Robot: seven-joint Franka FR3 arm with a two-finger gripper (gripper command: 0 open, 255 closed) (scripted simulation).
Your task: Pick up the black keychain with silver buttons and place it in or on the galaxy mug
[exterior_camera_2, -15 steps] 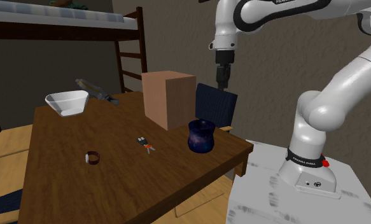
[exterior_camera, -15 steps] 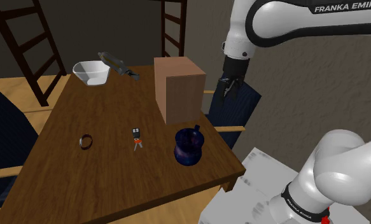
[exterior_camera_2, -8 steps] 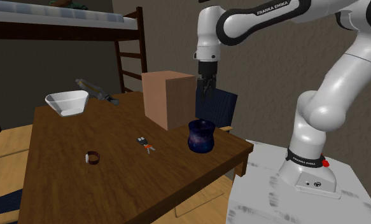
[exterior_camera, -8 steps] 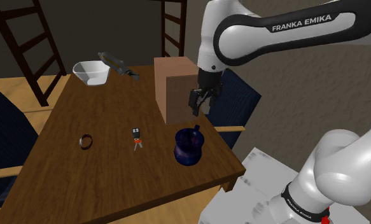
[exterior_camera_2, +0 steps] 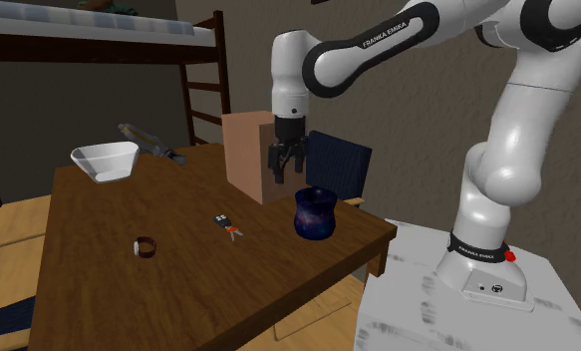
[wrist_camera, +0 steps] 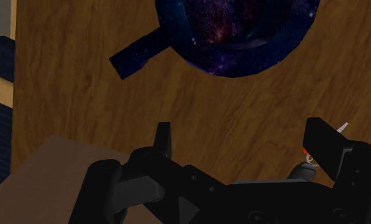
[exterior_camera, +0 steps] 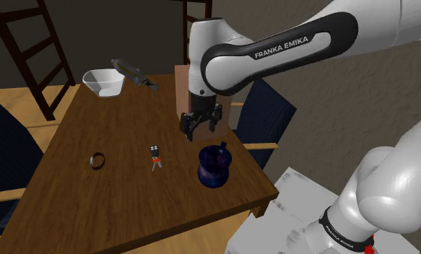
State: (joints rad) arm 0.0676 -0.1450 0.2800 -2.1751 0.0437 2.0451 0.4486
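The black keychain (exterior_camera: 155,151) with silver buttons and an orange tag lies flat mid-table, also seen from the second exterior view (exterior_camera_2: 225,222). The dark blue galaxy mug (exterior_camera: 214,166) (exterior_camera_2: 315,212) stands upright near the table's edge beside the stand. My gripper (exterior_camera: 199,127) (exterior_camera_2: 286,171) hangs open and empty above the table, in front of the brown box and between keychain and mug. In the wrist view the fingers (wrist_camera: 163,140) stand wide apart. The mug (wrist_camera: 241,32) lies ahead of them, and a bit of the keychain (wrist_camera: 307,154) peeks beside one finger.
A tall brown box (exterior_camera: 201,101) (exterior_camera_2: 258,155) stands just behind the gripper. A white bowl (exterior_camera: 104,81) and a dark tool (exterior_camera: 133,72) sit at the far corner. A small dark ring (exterior_camera: 97,160) lies to the keychain's left in the shoulder view. A ladder and a blue chair flank the table.
The arm swung from beyond the table's edge, past the box, to the shoulder view's left and downward. The gripper now hangs over the table in front of the box. Objects have not moved.
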